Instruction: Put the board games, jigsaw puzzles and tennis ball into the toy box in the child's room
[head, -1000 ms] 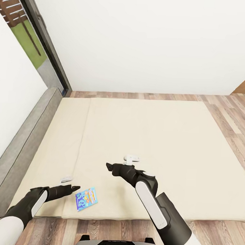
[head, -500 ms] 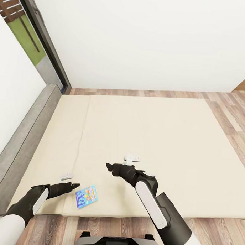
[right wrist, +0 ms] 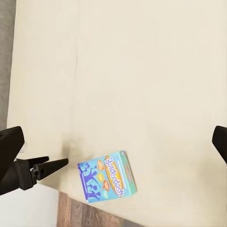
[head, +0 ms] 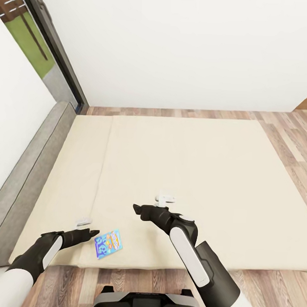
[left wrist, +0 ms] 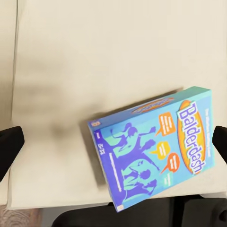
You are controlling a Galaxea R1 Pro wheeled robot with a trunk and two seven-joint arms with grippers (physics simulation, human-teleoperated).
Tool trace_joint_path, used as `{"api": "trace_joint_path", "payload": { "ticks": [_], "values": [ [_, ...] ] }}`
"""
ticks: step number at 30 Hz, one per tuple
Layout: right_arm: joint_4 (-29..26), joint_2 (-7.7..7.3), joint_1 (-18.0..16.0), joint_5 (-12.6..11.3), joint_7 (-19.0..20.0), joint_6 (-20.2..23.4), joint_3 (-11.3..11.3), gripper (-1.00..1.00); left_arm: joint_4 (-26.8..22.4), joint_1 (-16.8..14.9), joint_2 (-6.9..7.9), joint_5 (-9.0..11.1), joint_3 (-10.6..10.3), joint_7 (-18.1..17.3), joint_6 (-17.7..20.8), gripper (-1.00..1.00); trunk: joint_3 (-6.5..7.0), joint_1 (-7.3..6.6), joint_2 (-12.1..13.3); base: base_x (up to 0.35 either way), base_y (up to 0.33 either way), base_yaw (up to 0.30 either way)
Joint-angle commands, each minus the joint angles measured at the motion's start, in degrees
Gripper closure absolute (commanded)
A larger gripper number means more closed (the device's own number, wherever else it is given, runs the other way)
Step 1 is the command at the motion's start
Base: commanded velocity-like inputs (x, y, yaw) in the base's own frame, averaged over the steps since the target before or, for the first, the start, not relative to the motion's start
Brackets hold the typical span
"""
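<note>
One board game (head: 108, 243), a flat blue "Balderdash" box, lies near the front edge of the bed (head: 193, 173), a cream mattress. My left gripper (head: 94, 233) hovers just left of the box, open. In the left wrist view the board game (left wrist: 153, 146) lies below the left gripper (left wrist: 114, 144), whose fingertips (left wrist: 9, 146) stand wide apart. My right gripper (head: 135, 209) hangs open above the mattress, up and right of the box. The right wrist view looks down on the board game (right wrist: 108, 176) from higher up, between the spread fingertips (right wrist: 221, 142) of the right gripper (right wrist: 116, 144).
A grey padded edge (head: 28, 166) runs along the bed's left side below a white wall. A dark-framed glass door (head: 38, 41) stands at the far left corner. Wood-plank floor (head: 288, 132) borders the bed on the right and front, where my base (head: 142, 302) stands.
The whole view has shifted: the bed and box sit a little higher in the picture and more of my base shows. Both arms keep their pose.
</note>
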Motion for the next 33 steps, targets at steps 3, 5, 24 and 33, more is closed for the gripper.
{"api": "trace_joint_path", "payload": {
  "ticks": [3, 5, 24, 33],
  "values": [
    [-0.1, 0.00, 0.0, -0.6, -0.6, 0.1, 0.0, -1.00, -0.1, 0.0, -0.22, 0.4, 0.1, 0.0, 0.2, -1.00, -0.36, 0.03, -0.1, 0.000, 0.000, 0.000],
    [-0.1, 0.00, 0.0, -0.6, -0.6, 0.1, 0.0, -1.00, -0.1, 0.0, -0.37, 0.3, 0.0, 0.0, -0.4, -1.00, -0.55, 0.03, -0.1, 0.000, 0.000, 0.000],
    [-0.1, 0.00, 0.0, -0.6, -0.5, 0.1, 0.0, -1.00, -0.4, -0.1, -1.96, 0.6, -0.1, -0.6, -2.5, -1.00, -2.34, 0.03, -0.1, 0.000, 0.000, 0.000],
    [-0.1, 0.00, 0.0, -0.6, -0.6, 0.1, 0.1, -1.00, -0.2, -0.1, -2.89, 0.5, 0.1, -0.5, -2.8, -1.00, -3.18, 0.03, -0.1, 0.000, 0.000, 0.000]
  ]
}}
